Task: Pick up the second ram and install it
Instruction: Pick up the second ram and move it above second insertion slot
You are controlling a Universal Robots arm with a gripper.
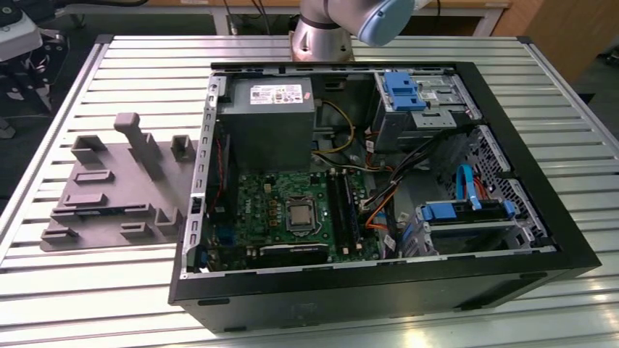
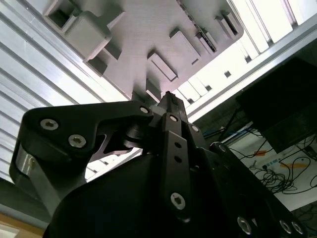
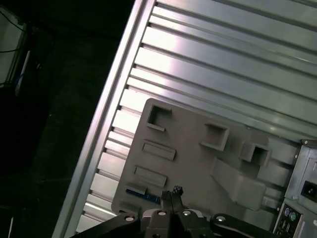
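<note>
The second ram (image 3: 142,194) is a slim dark stick with blue marks. It lies in a slot of the grey moulded holder (image 3: 188,148), near the holder's edge. In both wrist views my gripper (image 3: 172,192) hangs well above the holder, and its two black fingers (image 2: 168,99) are pressed together with nothing between them. In the first wrist view the fingertips line up close beside the ram's end. The exterior view has the holder (image 1: 106,181) on the table left of the open computer case (image 1: 387,290). The motherboard's long black slots (image 1: 343,206) run beside the processor socket.
The case holds a grey power supply (image 1: 266,119), blue drive brackets (image 1: 401,90) and loose cables (image 1: 387,196). The ribbed metal table (image 1: 126,65) ends just past the holder. A tall grey post (image 1: 140,141) rises from the holder. The arm's base (image 1: 324,32) stands behind the case.
</note>
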